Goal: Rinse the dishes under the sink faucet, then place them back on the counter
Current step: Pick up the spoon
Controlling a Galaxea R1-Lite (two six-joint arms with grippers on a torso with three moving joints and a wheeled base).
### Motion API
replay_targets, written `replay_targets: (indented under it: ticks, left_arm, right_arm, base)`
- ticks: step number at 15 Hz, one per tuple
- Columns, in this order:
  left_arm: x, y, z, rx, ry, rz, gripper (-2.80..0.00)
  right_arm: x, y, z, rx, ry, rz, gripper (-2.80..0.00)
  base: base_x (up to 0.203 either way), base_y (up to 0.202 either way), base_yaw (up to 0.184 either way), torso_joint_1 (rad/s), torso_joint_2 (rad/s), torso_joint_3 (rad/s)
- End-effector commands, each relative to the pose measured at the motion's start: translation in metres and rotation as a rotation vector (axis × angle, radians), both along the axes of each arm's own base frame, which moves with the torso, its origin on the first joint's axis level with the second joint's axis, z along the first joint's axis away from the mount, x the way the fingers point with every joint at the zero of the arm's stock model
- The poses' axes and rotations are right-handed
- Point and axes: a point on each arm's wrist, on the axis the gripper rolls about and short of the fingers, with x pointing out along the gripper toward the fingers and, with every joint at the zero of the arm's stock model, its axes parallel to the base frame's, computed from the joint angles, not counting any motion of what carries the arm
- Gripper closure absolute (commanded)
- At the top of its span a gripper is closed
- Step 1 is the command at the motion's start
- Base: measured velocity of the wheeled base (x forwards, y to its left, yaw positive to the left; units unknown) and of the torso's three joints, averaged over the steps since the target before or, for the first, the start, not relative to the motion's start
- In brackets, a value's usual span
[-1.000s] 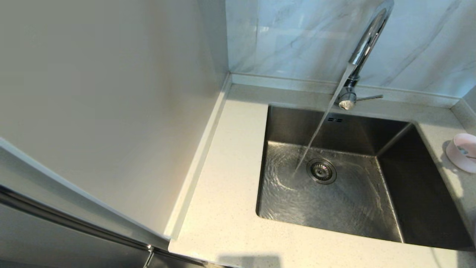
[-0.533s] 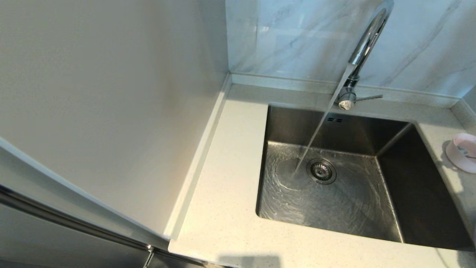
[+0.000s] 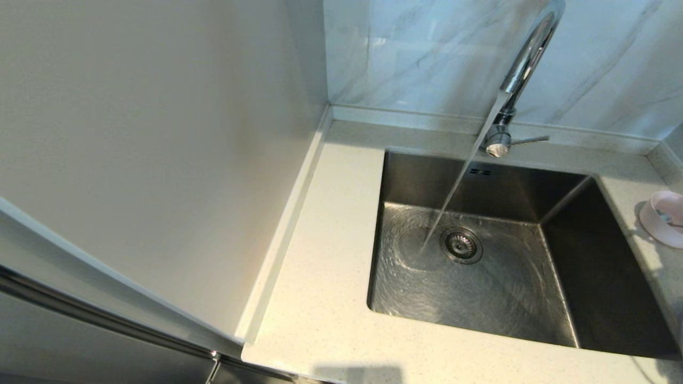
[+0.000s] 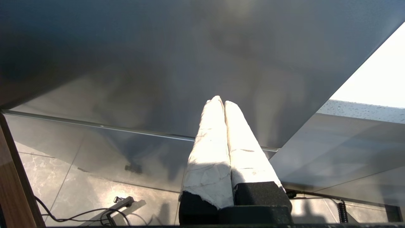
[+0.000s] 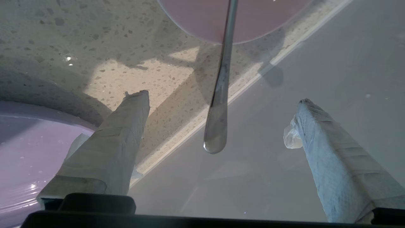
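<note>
Faucet (image 3: 525, 58) running into empty sink (image 3: 480, 277). Pink bowl (image 3: 664, 216), with a spoon handle (image 5: 220, 95) jutting out, and lilac plate (image 5: 28, 152) on bench (image 3: 320, 266), awaiting rinse. I hold right tool (image 5: 221, 101) wide for pickup; left tool (image 4: 221, 103) pinched closed, parked.

In your head view the pink bowl (image 3: 664, 217) at about three o'clock is cut by the frame edge, so you see only part of its rim, and the faucet (image 3: 525, 58) loses the top of its arch at one o'clock; neither arm shows there. Your right wrist view crops the bowl (image 5: 234, 19) to a lower arc at twelve o'clock and the lilac plate (image 5: 28, 152) to a slice at eight o'clock, partly behind one wrapped finger (image 5: 107, 152). A thin metal handle (image 5: 221, 91) runs off the frame over the bowl, so you cannot tell which utensil it is.
</note>
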Motion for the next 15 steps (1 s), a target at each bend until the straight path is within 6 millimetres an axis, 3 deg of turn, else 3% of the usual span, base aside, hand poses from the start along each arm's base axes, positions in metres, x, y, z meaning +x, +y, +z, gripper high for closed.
replay_targets:
  ticks: [1, 13, 14, 15]
  left_arm:
    - [0.000, 0.000, 0.000, 0.000, 0.000, 0.001, 0.00]
    - [0.000, 0.000, 0.000, 0.000, 0.000, 0.001, 0.00]
    - [0.000, 0.000, 0.000, 0.000, 0.000, 0.000, 0.00]
    - [0.000, 0.000, 0.000, 0.000, 0.000, -0.001, 0.00]
  right_arm:
    - [0.001, -0.001, -0.003, 0.004, 0.014, 0.004, -2.80]
    - [0.016, -0.006, -0.020, -0.024, 0.031, -0.009, -2.80]
    - [0.017, -0.006, -0.020, -0.030, 0.028, -0.010, 0.00]
    - [0.019, -0.006, -0.021, -0.037, 0.019, -0.008, 0.00]
  base:
    - [0.000, 0.000, 0.000, 0.000, 0.00, 0.000]
    - [0.000, 0.000, 0.000, 0.000, 0.00, 0.000]
    - [0.000, 0.000, 0.000, 0.000, 0.00, 0.000]
    - [0.000, 0.000, 0.000, 0.000, 0.00, 0.000]
